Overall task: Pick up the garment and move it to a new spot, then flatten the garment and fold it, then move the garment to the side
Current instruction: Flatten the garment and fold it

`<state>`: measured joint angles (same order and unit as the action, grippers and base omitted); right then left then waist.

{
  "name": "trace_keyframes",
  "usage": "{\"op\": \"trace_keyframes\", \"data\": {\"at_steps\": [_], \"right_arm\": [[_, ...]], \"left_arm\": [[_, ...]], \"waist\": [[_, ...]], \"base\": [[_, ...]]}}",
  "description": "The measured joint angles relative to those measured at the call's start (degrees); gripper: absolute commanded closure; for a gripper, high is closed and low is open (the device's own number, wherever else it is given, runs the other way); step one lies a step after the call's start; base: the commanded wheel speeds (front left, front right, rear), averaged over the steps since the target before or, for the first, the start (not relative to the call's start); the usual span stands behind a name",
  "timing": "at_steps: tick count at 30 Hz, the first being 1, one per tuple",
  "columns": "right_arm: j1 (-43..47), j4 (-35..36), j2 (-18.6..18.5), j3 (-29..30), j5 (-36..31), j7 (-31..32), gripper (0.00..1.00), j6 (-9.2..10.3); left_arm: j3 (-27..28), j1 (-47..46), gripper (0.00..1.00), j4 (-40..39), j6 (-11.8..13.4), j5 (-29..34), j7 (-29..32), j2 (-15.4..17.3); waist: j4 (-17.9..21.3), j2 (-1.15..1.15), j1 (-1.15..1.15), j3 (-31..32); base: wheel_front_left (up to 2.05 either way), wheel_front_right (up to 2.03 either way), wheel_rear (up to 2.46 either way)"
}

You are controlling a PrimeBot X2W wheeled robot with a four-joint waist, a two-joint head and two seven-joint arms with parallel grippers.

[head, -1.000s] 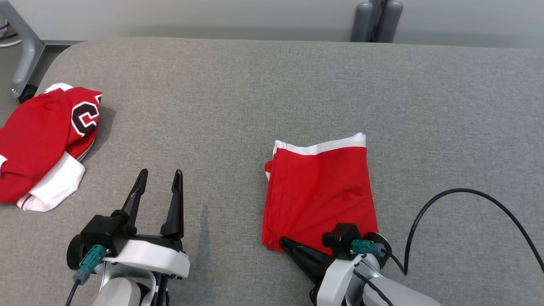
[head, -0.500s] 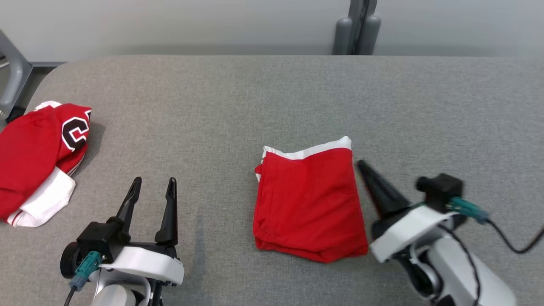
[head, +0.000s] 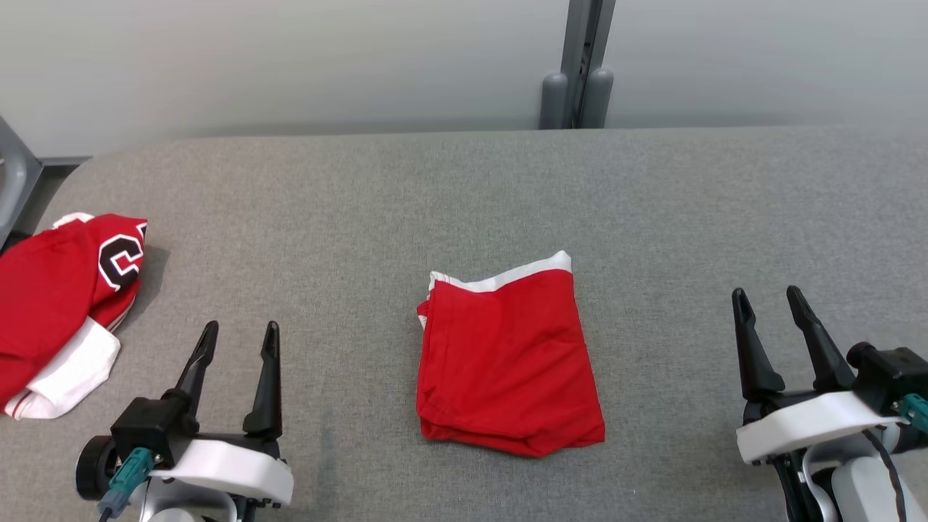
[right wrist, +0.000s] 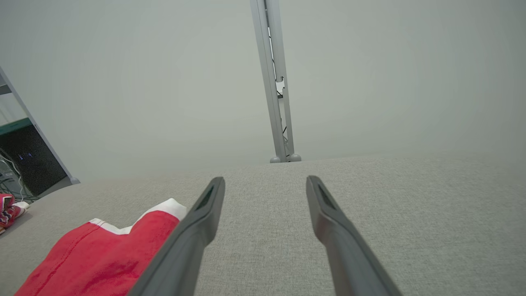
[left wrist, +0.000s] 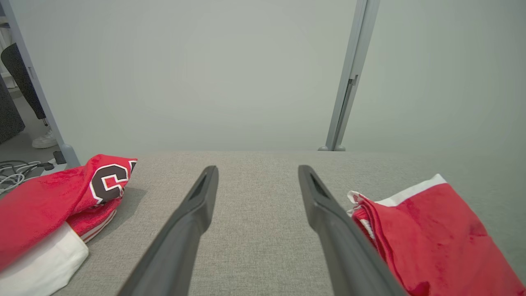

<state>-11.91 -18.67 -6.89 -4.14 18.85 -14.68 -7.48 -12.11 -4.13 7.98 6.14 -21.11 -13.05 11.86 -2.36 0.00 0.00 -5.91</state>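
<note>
The garment, red with a white band, lies folded into a neat rectangle in the middle of the grey table. It shows at the right of the left wrist view and at the lower left of the right wrist view. My left gripper is open at the lower left, well clear of the garment. My right gripper is open at the lower right, empty, a good way to the garment's right. In both wrist views the two dark fingers stand apart over bare cloth.
A second red garment with a black letter and white trim lies bunched at the table's left edge. A grey post stands behind the far edge. A frame leg stands at the left corner.
My right gripper let go of the folded garment's near edge, swung out to the right and opened. The head camera tilted, so the whole scene shifted down and left. The left arm stayed put.
</note>
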Motion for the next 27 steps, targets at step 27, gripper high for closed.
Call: {"op": "trace_keyframes", "data": {"at_steps": [27], "right_arm": [[15.97,14.44,2.67,5.70,-5.19,11.12,0.00,0.00]], "left_arm": [[0.49,11.68,0.00,-5.16,2.69,-0.77,3.97,3.65]], "waist": [[1.42,0.00,0.00,9.12]], "base": [[0.00,0.00,0.00]]}}
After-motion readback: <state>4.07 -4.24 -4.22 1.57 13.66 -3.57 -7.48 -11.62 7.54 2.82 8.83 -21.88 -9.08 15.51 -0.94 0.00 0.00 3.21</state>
